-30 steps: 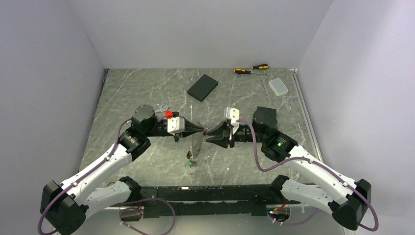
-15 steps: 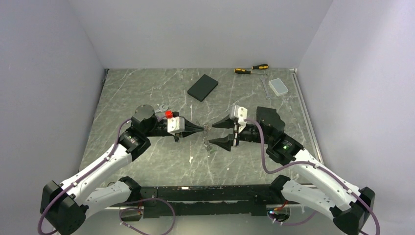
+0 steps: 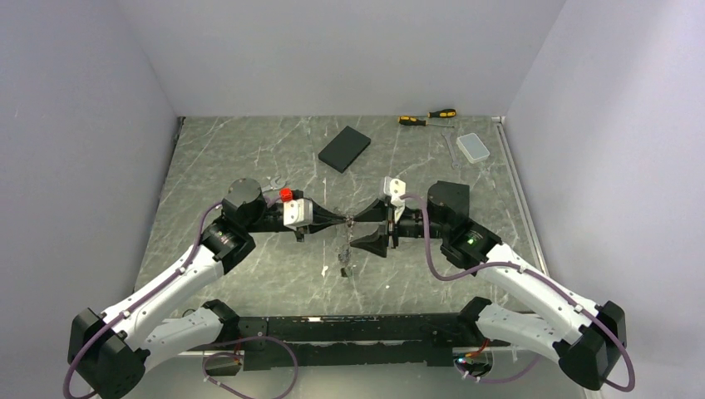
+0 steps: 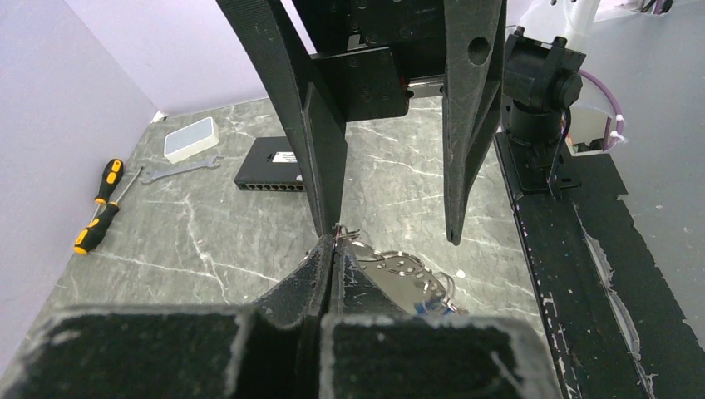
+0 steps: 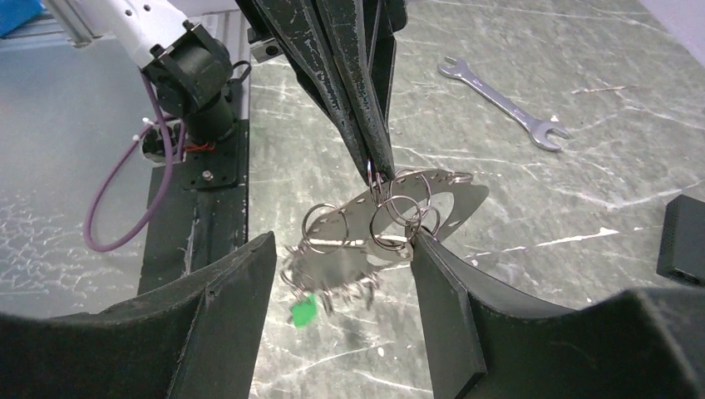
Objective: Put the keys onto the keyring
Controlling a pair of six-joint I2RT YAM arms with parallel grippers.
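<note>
Left fingers [image 5: 353, 100] are pinching the keyring [image 5: 441, 195] shut, dangling it above the surface [image 5: 582, 50] with keys [image 5: 332, 287] seemingly already hanging on it, right fingers [image 5: 224, 316] standing wide and empty around it, so mostly done, loose keys unclear.

The table [image 3: 249, 150] in front of me was a dark grey-green slab with pale marble veining. At the middle of its far part lay a flat black box [image 3: 344, 148], set at a slant. Toward the far right corner two screwdrivers [image 3: 441, 113] with yellow-and-black handles lay nearly end to end along the back edge. Near them sat a small pale plastic box [image 3: 475, 147], with a thin silver wrench [image 3: 450, 146] just beside it on its left. A second silver wrench [image 5: 503, 101] (open-ended at the end I could see) lay flat further left, nearer the middle of the slab.
</note>
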